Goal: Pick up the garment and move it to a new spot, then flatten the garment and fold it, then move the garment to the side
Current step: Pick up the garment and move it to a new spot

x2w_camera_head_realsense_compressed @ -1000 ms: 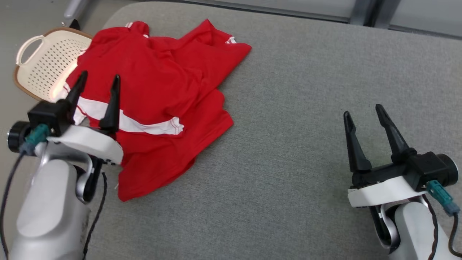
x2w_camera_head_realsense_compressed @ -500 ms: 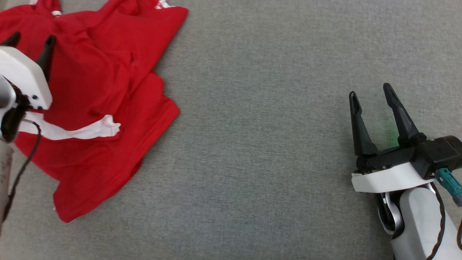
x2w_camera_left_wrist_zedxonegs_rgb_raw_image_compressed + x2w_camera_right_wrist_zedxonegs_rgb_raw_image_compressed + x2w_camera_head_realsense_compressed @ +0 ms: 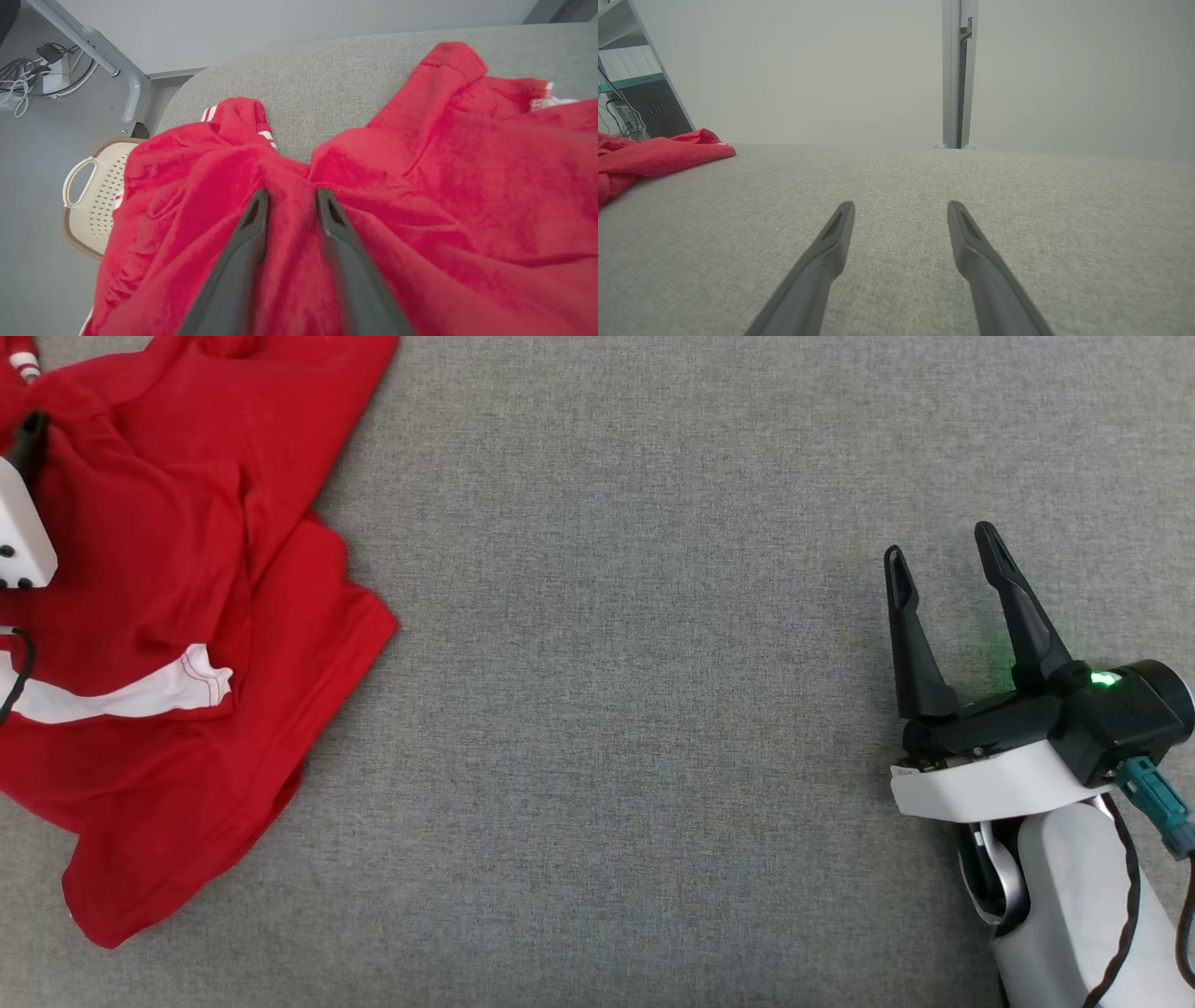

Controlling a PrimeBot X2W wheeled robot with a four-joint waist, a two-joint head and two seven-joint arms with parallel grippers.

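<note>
At nine o'clock on the grey cloth table [image 3: 653,709], my left gripper [image 3: 292,198] straddles a ridge of the crumpled red garment [image 3: 168,523] to lift it, bite unclear; my right gripper [image 3: 943,546] idles spread at four.

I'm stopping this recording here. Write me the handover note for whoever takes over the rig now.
Left claw: fingers straddle a raised fold of the red garment; whether the grip is firm cannot be told.
Right claw: open, empty, over the bare grey table.
Garment: crumpled at the table's left end, with a basket beside that end.
Done: nothing yet.
Left: lift and move it, flatten, fold, set aside.
</note>
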